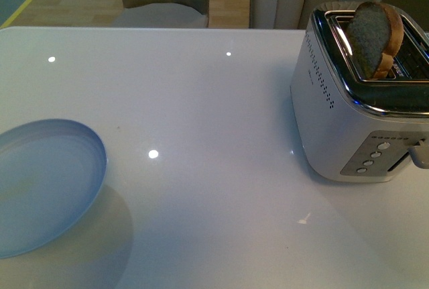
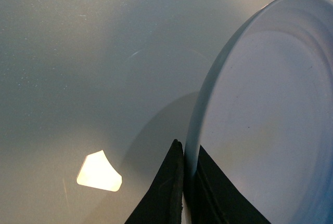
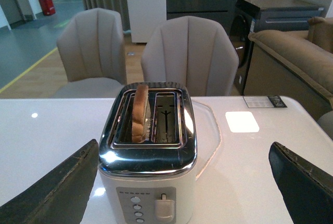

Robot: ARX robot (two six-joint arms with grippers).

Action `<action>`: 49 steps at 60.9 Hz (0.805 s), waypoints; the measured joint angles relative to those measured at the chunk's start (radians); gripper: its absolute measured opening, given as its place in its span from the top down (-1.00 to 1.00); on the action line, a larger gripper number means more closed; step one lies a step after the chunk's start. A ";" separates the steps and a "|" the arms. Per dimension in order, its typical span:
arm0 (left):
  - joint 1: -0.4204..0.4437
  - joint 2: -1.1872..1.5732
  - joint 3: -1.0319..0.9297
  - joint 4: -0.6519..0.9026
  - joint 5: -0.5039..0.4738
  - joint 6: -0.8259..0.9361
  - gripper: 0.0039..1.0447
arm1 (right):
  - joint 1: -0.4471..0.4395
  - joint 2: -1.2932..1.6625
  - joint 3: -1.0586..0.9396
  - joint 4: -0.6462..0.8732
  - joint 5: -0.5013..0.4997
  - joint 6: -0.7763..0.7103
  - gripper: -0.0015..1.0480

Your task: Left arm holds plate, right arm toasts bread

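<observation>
The pale blue-white plate (image 1: pixel 47 182) hangs tilted above the white table at the front left, casting a shadow below it. In the left wrist view my left gripper (image 2: pixel 185 154) is shut on the plate's rim (image 2: pixel 205 99), one dark finger on each side. The bread (image 1: pixel 375 37) stands upright in a slot of the silver toaster (image 1: pixel 348 121) at the right, its top sticking out. In the right wrist view the bread (image 3: pixel 139 110) sits in one slot of the toaster (image 3: pixel 148 182). My right gripper (image 3: pixel 184 182) is open, fingers wide apart, facing the toaster's lever end.
The toaster's lever (image 3: pixel 164 206) and several round buttons (image 3: pixel 138 208) face my right gripper. Two beige chairs (image 3: pixel 190 52) stand beyond the table's far edge. A sofa (image 3: pixel 291 57) is further off. The white table (image 1: pixel 214 121) shows light reflections.
</observation>
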 joint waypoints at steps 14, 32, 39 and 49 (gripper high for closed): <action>0.006 0.180 0.090 0.084 0.011 0.023 0.95 | 0.000 0.000 0.000 0.000 0.000 0.000 -0.83; 0.057 0.254 0.159 0.084 0.000 0.068 0.95 | 0.000 0.000 0.000 0.000 0.000 0.000 -0.83; 0.059 0.270 0.167 0.084 0.000 0.075 0.95 | 0.000 0.000 0.000 0.000 0.000 0.000 -0.83; 0.056 0.279 0.174 0.089 0.000 0.075 0.95 | 0.000 0.000 0.000 0.000 0.000 0.000 -0.83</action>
